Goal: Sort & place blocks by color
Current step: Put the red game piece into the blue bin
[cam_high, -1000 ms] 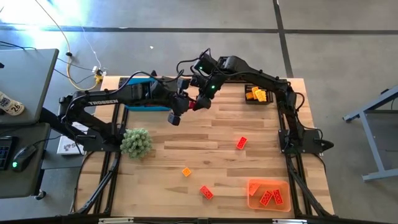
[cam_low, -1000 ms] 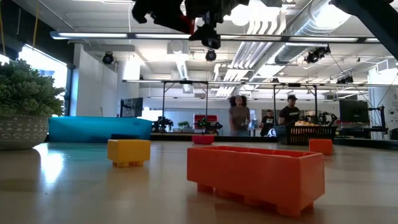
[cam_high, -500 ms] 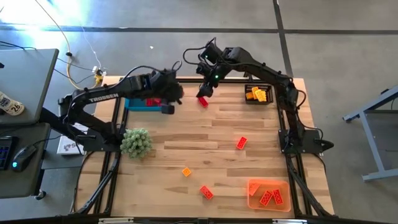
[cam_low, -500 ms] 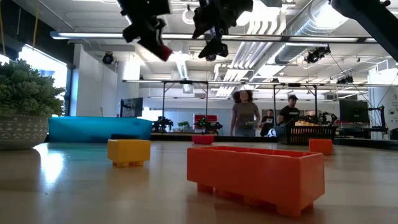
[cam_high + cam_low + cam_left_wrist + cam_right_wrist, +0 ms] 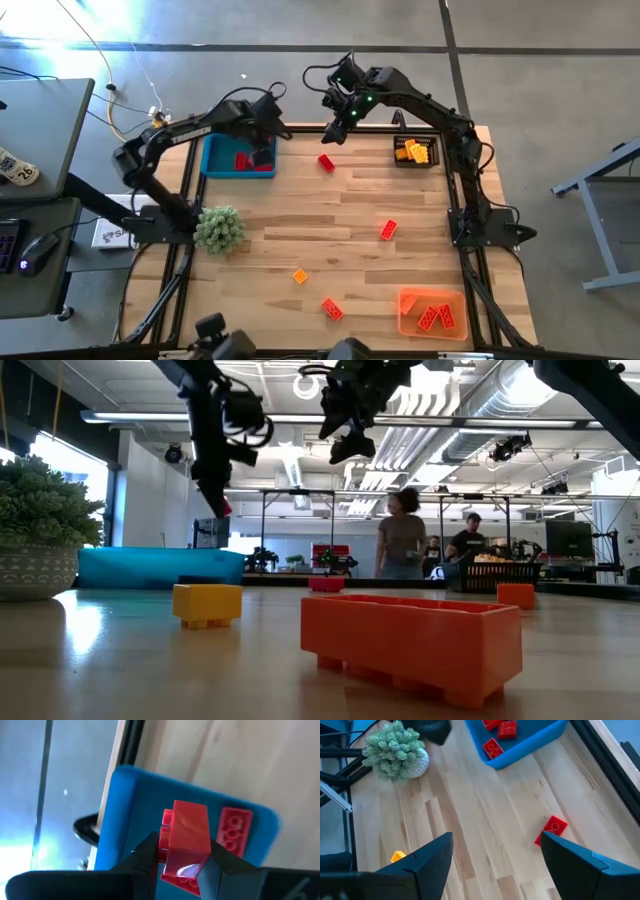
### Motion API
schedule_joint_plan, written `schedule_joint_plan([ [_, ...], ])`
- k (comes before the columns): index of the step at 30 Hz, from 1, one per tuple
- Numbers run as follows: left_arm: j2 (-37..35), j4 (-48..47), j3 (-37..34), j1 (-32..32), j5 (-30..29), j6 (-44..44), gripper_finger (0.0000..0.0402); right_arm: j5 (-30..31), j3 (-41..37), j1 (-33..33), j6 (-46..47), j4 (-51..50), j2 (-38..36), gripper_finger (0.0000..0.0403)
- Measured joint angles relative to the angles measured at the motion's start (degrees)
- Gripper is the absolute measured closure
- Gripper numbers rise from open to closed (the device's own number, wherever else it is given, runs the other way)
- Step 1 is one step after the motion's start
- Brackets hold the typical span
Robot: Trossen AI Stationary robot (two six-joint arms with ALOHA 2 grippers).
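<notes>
Left hand (image 5: 180,870) is closed on a red block (image 5: 186,840) and held above the blue bin (image 5: 216,160) at the table's (image 5: 330,230) far left corner. Right hand (image 5: 495,855) is spread wide, empty, above the far edge, where another red block (image 5: 326,163) is seen lying.

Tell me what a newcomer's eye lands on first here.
The left gripper holds a red brick above the blue bin at the table's far left. Beside it, the right gripper hangs open over a lone red brick. The green plant clump stands at the left edge.
</notes>
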Motion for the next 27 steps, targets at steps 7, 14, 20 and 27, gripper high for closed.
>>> schedule_joint_plan([
  [7, 5.7, 0.1, 0.0, 4.8, 0.0, -2.9, 0.0328, 0.0, 0.0, -0.9, -1.3, -2.2, 0.0, 0.0116],
  [14, 10.1, 0.0, 0.0, 7.1, 0.0, -3.4, 0.0318, 1.1, 0.0, -0.9, -1.5, -3.5, 0.0, 0.0116],
  [20, 12.5, -0.7, 0.0, 7.5, 0.0, -3.5, 0.0288, 1.5, 0.0, -0.5, -0.7, -13.1, 0.0, 0.0116],
  [27, 13.0, -0.7, 0.0, 7.5, 0.0, -5.0, 0.0249, 7.2, 0.0, 3.4, 4.2, -19.8, 0.0, 0.0116],
])
